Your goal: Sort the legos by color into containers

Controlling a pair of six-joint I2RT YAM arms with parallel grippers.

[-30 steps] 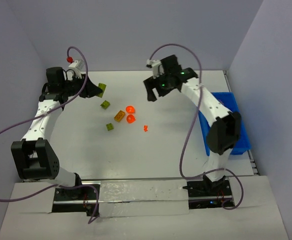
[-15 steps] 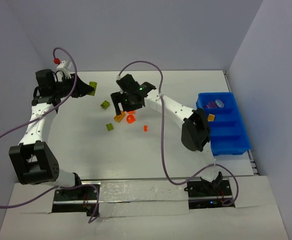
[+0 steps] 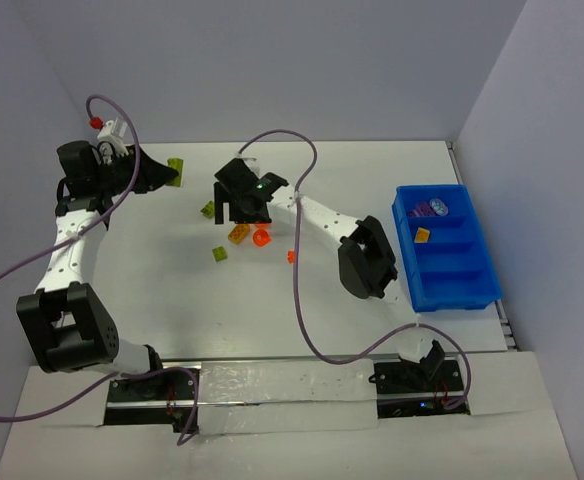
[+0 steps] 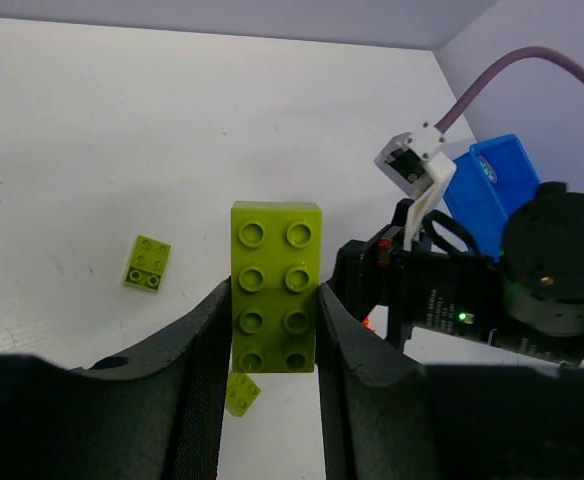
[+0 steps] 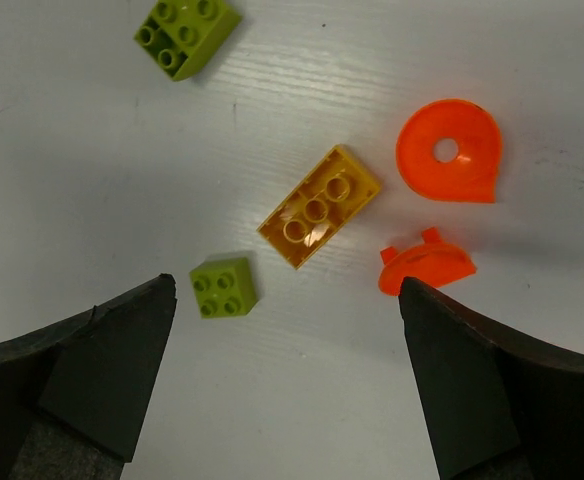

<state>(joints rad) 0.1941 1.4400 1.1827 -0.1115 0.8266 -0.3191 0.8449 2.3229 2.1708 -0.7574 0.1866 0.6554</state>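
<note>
**A:** Why is the left arm parked up in the far-left corner?

**B:** The left fingers (image 4: 204, 375) are clenched on the long lime brick (image 4: 275, 287), which hangs above the worktop (image 3: 222, 310). The blue tray (image 3: 462, 300) sits far right, so I'd guess the arm is keeping out of the other arm's reach.

**A:** And the right fingers (image 5: 102, 370)?

**B:** Spread wide and grasping nothing, poised over the yellow brick (image 5: 319, 207), probably the next pick.

**A:** What does the overhead view miss?

**B:** Only part of one close neighbour. The right wrist view shows an orange disc (image 5: 448, 163) and an orange fragment (image 5: 427, 267) just beside that brick, and a small lime brick (image 5: 222, 286) near it. But only the overhead view shows the tray's contents: a purple piece (image 3: 432, 208) in the far compartment and a yellow piece (image 3: 422, 236) in the next
</note>
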